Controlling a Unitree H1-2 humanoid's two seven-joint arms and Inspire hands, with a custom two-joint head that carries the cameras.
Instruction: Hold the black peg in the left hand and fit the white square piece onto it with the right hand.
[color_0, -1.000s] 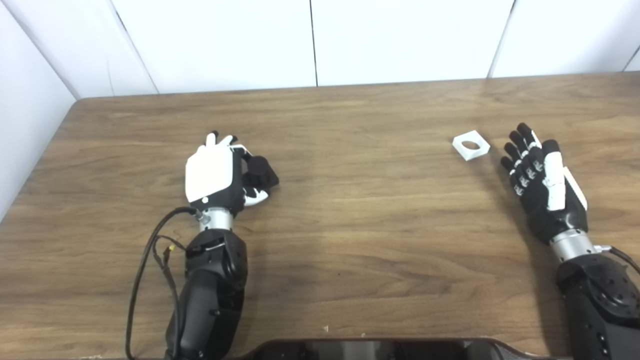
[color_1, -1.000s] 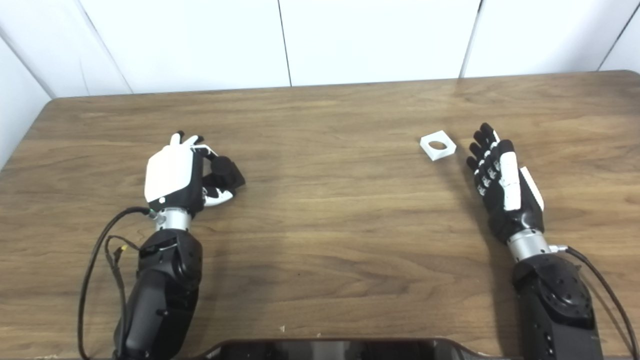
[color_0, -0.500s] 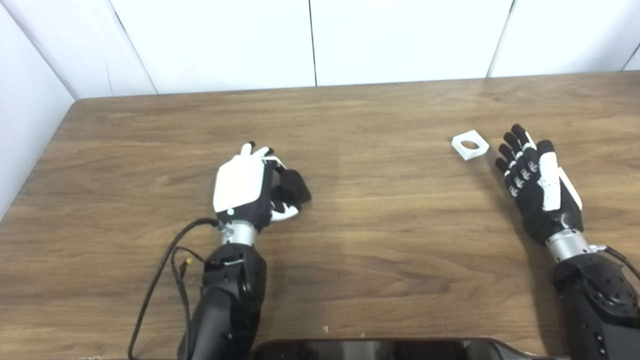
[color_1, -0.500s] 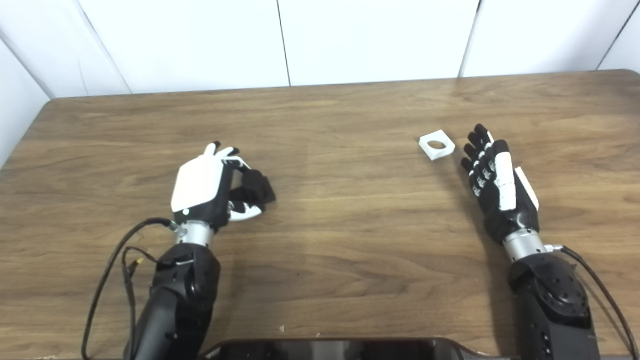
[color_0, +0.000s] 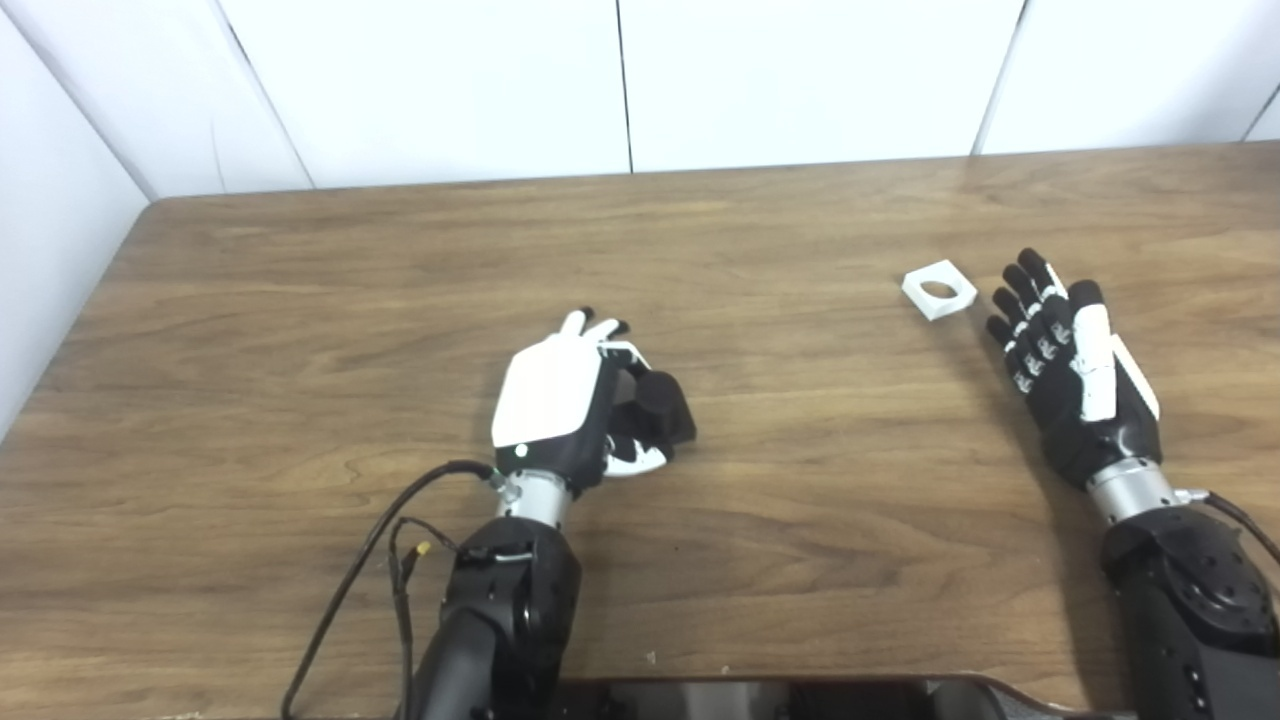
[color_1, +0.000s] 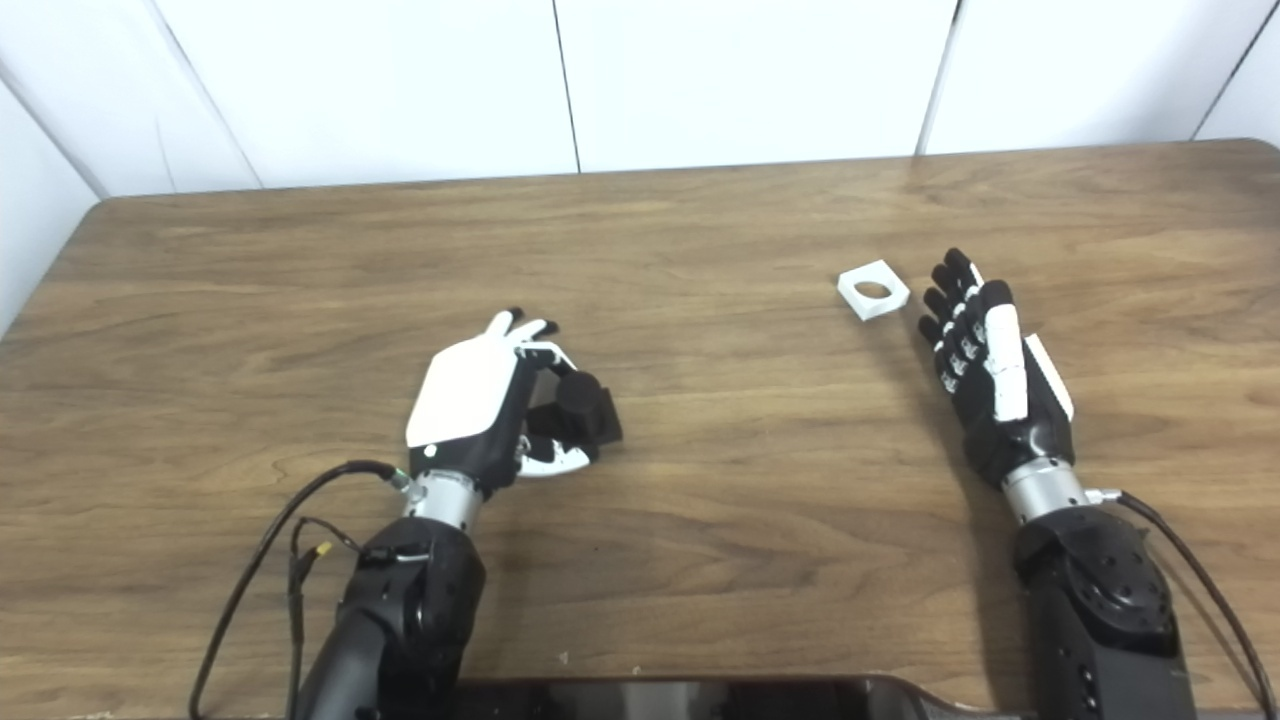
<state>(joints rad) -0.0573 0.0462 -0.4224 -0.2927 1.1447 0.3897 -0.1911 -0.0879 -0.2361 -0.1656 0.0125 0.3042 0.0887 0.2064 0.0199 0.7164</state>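
The left hand (color_0: 560, 405) has carried the black cylindrical peg (color_0: 662, 408) inward, fingers clenched round it — the small white square holed piece (color_0: 939, 290) lies just ahead-left of the spread right hand (color_0: 1070, 370).

We see a brown wood-grain counter (color_0: 300, 300) running up to white wall panels along its far edge. A white square piece (color_0: 939, 290) with a round hole lies flat on it, toward the counter's right side and nearer the far edge than the near one, well apart from either corner.
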